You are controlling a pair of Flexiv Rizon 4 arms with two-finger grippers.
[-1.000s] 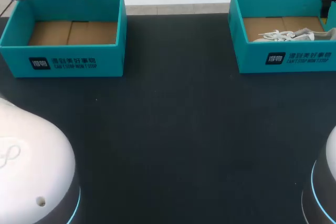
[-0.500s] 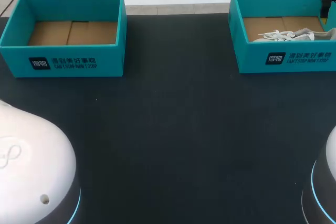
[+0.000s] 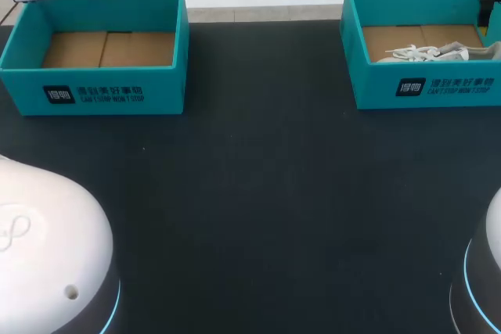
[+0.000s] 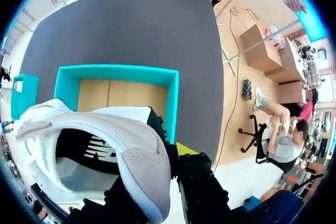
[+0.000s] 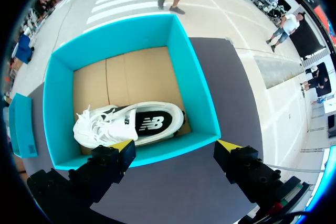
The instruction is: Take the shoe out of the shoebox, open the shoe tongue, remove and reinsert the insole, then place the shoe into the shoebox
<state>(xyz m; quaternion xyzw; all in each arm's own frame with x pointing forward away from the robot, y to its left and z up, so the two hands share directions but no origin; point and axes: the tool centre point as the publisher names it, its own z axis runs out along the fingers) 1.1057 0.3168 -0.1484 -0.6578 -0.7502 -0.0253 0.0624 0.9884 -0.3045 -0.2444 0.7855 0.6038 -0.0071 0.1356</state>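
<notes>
Above left shoebox point(image 3: 102, 91), clear of counter point(image 3: 274, 193): white shoe point(image 4: 105, 145), gripped by my left end effector point(image 4: 157, 171). Over right shoebox point(image 5: 189, 72): my right end effector point(image 5: 176, 148), fingers apart, holding nothing; second shoe point(image 5: 131, 124) lying inside.

Left wrist view: the shoe point(image 4: 100, 150) covers one finger of the left gripper point(image 4: 157, 177). Only one yellow fingertip point(image 4: 184, 148) shows, beside the heel. The shoe also hides the near part of the shoebox point(image 4: 172, 98) ahead of the gripper. Head view: the upper edge cuts the shoe off, and the gripper itself lies out of frame.
</notes>
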